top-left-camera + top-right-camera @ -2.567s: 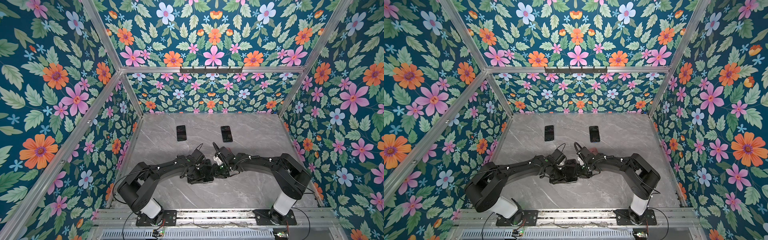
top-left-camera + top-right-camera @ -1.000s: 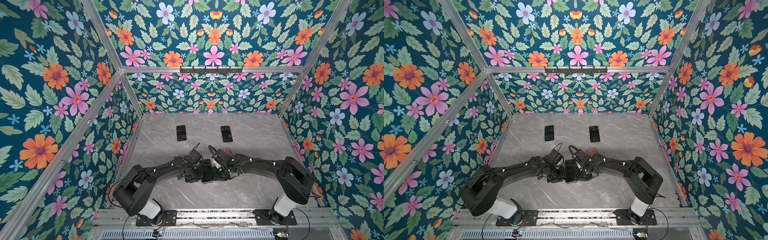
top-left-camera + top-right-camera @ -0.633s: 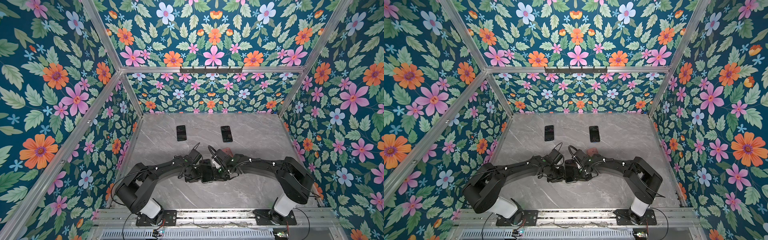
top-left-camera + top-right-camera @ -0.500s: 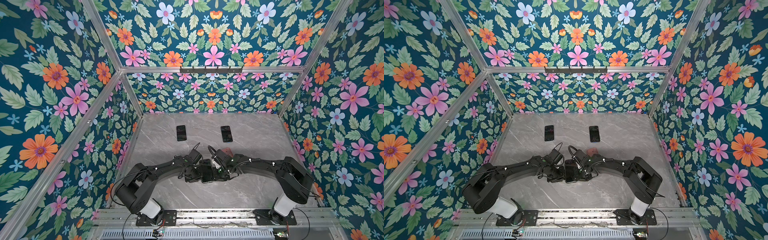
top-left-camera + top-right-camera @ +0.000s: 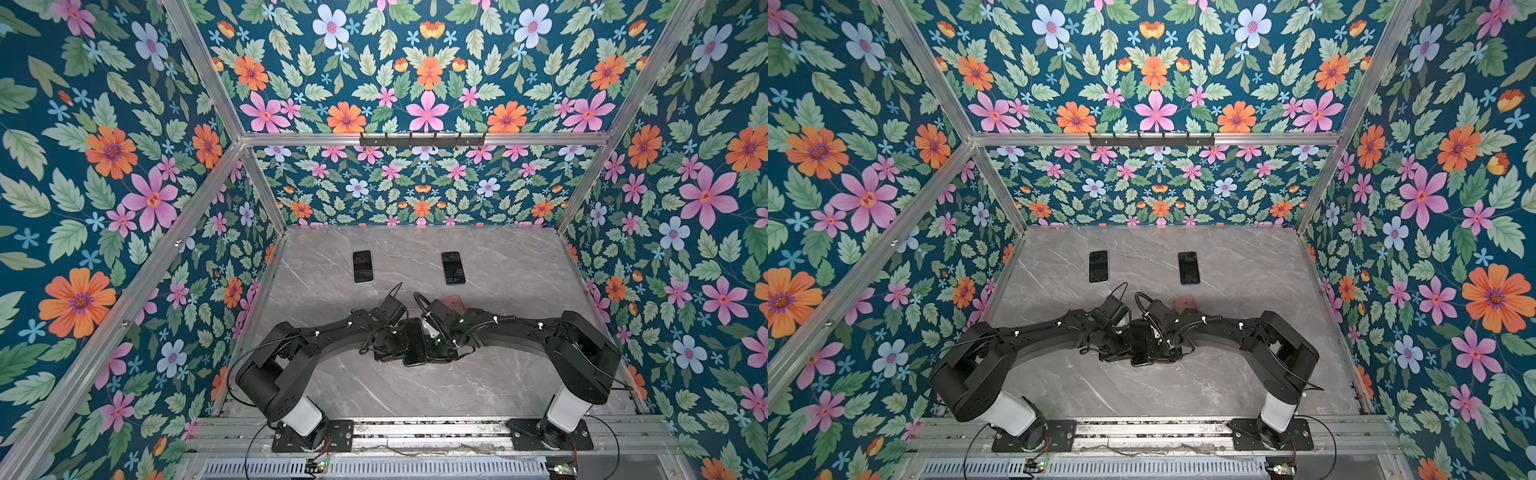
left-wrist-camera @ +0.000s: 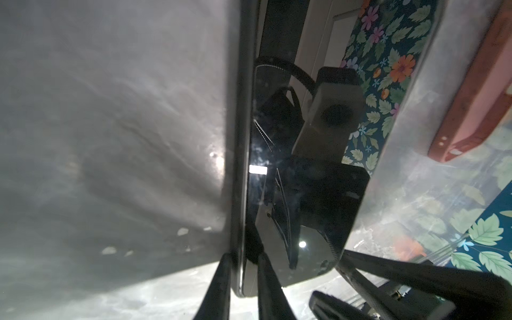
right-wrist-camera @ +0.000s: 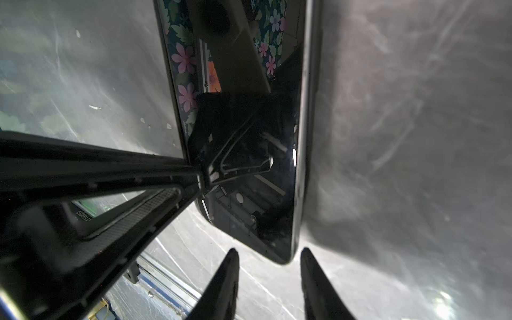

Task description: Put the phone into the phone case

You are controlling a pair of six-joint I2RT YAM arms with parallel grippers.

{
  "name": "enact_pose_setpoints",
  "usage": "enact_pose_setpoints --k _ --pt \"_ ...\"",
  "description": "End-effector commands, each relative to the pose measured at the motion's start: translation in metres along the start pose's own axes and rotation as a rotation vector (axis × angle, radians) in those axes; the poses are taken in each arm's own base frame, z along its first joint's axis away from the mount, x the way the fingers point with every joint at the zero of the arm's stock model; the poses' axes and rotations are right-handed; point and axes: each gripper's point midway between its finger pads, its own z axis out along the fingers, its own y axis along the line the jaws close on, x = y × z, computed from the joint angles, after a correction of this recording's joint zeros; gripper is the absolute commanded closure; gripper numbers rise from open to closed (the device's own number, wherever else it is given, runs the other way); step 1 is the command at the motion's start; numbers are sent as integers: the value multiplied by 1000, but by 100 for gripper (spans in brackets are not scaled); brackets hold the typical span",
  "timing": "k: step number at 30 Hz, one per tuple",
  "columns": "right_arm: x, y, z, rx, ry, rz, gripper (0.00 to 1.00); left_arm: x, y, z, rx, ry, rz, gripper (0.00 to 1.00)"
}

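In both top views a black phone (image 5: 415, 341) (image 5: 1142, 343) sits mid-table between the two grippers. My left gripper (image 5: 397, 345) (image 5: 1124, 345) (image 6: 241, 257) is shut on one long edge of the phone (image 6: 304, 194), which looks tipped up off the table. My right gripper (image 5: 434, 345) (image 5: 1159, 345) (image 7: 267, 252) is open. A corner of the phone (image 7: 279, 221) just reaches between its tips, close to one finger and unclamped. The reddish phone case (image 5: 455, 302) (image 5: 1185, 302) (image 6: 476, 91) lies on the table just behind the right wrist.
Two other dark phones (image 5: 362, 266) (image 5: 452, 268) lie flat near the back of the grey marble table (image 5: 519, 266). Floral walls close in the left, right and back sides. Both arms stretch low across the table's front half.
Since the earliest frames both grippers and the phone have stayed roughly in place. Over the last second the scene hardly moves.
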Motion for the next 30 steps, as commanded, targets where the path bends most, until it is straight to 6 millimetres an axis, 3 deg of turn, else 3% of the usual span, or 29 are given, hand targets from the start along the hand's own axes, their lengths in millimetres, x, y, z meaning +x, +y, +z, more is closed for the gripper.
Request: enact_pose_setpoints --k 1,11,17,30 --pt "0 3 0 -9 4 2 63 3 7 1 -27 8 10 83" --pt "0 1 -5 10 -7 2 71 4 -1 -14 21 -19 8 80" --pt "-1 1 -6 20 -4 -2 76 12 -6 -6 102 6 -18 74" --pt "-1 4 -2 16 11 -12 85 18 -7 3 145 35 -26 74"
